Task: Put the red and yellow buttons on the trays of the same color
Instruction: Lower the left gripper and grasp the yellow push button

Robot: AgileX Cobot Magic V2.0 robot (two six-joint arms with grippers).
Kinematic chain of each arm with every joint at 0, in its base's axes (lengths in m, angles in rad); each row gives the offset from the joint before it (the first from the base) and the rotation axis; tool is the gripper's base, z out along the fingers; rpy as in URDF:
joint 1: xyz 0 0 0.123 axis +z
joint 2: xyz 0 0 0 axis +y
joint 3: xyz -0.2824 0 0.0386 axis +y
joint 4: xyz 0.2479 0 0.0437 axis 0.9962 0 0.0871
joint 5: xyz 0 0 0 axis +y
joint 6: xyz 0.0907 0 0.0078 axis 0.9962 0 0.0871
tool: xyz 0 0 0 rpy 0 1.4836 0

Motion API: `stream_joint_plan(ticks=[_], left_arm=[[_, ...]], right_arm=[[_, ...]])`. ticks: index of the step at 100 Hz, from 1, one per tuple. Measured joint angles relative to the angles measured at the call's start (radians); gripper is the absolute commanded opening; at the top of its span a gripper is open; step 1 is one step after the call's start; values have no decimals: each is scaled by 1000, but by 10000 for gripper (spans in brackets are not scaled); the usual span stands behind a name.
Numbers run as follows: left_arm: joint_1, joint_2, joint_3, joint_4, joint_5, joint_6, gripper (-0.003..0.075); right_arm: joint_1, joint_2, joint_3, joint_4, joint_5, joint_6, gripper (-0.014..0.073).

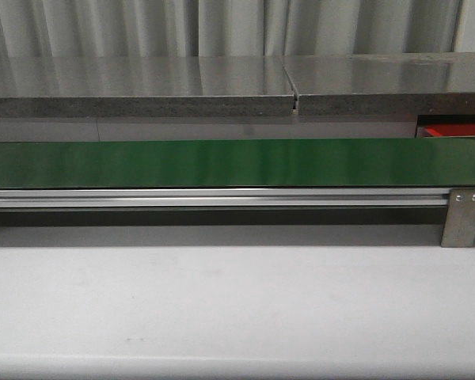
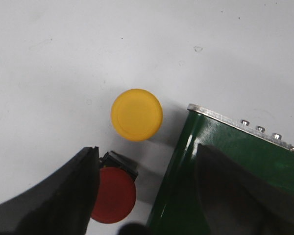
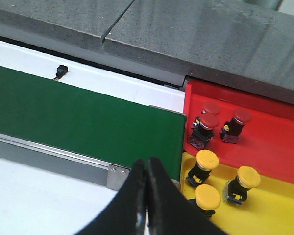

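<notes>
In the left wrist view a yellow button (image 2: 136, 114) and a red button (image 2: 113, 194) stand on the white table beside the end of the green conveyor (image 2: 210, 161). My left gripper (image 2: 147, 148) hangs open above them. The red button sits against one finger (image 2: 63, 196), partly hidden by it; the yellow one lies just beyond the fingertips. In the right wrist view my right gripper (image 3: 147, 164) is shut on nothing, near the belt's end. Beside it, the red tray (image 3: 284, 147) holds three red buttons (image 3: 206, 122) and the yellow tray (image 3: 279, 210) three yellow buttons (image 3: 207, 159).
The front view shows the green belt (image 1: 237, 162) on its aluminium rail (image 1: 222, 198) across the table, a grey counter (image 1: 142, 83) behind, and a corner of the red tray (image 1: 453, 131) at far right. Neither arm appears there. A small black sensor (image 3: 62, 70) sits behind the belt.
</notes>
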Motion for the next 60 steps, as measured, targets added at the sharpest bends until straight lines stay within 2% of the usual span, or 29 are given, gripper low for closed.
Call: stream_joint_plan(ticks=[60], left_arm=[[0, 96, -22, 11, -91, -2, 417]], right_arm=[[0, 0, 0, 0, 0, 0, -90]])
